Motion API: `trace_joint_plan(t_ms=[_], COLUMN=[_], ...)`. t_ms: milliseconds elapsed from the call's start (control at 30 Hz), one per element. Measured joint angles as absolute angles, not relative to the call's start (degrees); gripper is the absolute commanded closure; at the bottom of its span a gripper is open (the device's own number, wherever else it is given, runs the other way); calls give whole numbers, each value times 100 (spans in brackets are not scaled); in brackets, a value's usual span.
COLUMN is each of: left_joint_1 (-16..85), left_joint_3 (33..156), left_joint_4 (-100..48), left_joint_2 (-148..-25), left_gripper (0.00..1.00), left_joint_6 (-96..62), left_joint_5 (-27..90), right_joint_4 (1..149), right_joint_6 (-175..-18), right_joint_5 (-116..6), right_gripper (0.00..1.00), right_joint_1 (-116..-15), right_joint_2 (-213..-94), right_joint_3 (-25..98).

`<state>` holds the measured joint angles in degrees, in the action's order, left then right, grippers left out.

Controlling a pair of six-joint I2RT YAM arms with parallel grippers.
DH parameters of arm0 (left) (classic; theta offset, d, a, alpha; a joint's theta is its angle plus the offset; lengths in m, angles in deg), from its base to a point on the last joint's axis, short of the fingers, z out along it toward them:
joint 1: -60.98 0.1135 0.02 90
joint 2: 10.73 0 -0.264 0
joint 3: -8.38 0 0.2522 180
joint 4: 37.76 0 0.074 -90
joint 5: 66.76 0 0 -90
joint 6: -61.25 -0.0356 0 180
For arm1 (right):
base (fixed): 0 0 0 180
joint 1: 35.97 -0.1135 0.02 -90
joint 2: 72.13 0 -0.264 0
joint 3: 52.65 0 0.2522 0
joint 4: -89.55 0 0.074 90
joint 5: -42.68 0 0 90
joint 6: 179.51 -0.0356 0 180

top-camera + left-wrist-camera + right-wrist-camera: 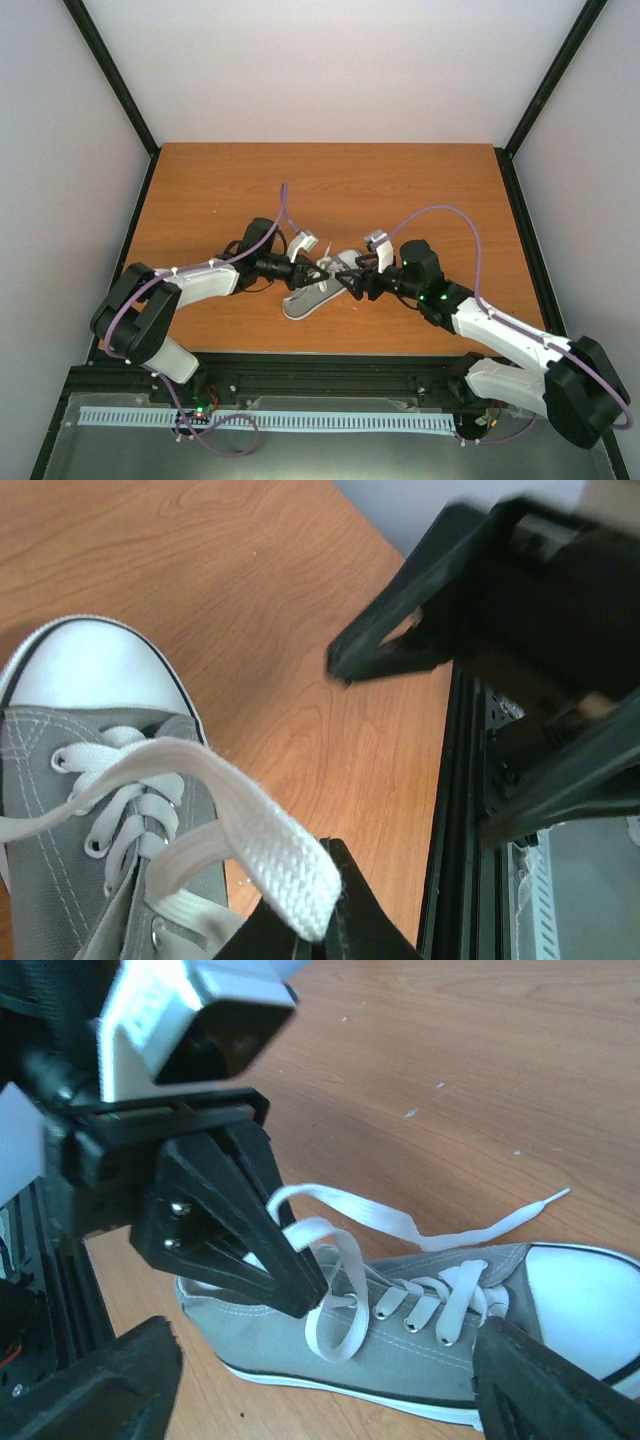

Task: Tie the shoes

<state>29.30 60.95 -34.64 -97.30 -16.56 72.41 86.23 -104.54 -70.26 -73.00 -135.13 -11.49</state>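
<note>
- Left hand (300, 1285): closed, pinching a loop of the white lace (345, 1260) above the eyelets.
- Right hand (325, 1355): open, with its fingers spread wide, above the table near the left hand.
- Grey canvas sneaker: upright on its sole on the wooden table (400, 190), near the middle, between the two hands.
- Free lace end: lies on the table near the white toe cap (590, 1300).
</note>
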Motion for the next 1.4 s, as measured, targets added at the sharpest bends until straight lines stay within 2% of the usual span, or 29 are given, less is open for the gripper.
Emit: trace_joint_plan(t_ms=[67, 133, 300, 400, 467, 633, 700, 933, 1400], left_joint_1=[2930, 2930, 2930, 2930, 2930, 2930, 2930, 2930, 2938], left_joint_3=[6088, 6088, 6088, 6088, 6088, 6088, 6088, 6088, 6086], left_joint_4=[-3466, -3466, -3464, -3464, -3464, -3464, -3464, -3464, -3464], left_joint_2=[-9627, -9607, -9690, -9704, -9704, -9704, -9706, -9704, -9701], left_gripper=[99, 99, 99, 99, 99, 99, 99, 99, 99], left_joint_6=[-1659, -1659, -1659, -1659, -1659, -1659, -1659, -1659, -1659], left_joint_5=[7188, 7147, 7123, 7123, 7121, 7118, 7118, 7145, 7302], right_joint_4=[8850, 9003, 9235, 9410, 9506, 9718, 9792, 10112, 10846], right_joint_6=[-10436, -10397, -10347, -10288, -10244, -10185, -10150, -10087, -10001], right_joint_5=[-6965, -6827, -6416, -6208, -6090, -5870, -5795, -6379, -7872], right_gripper=[41, 45, 47, 51, 48, 21, 13, 11, 13], right_joint_1=[-7364, -7536, -8057, -8240, -8325, -8419, -8413, -7829, -7532], right_joint_2=[-13701, -13845, -14156, -14416, -14682, -14816, -14604, -13915, -15399], right_joint_3=[-1322, -1540, -1761, -1700, -1597, -1543, -1569, -1510, -428])
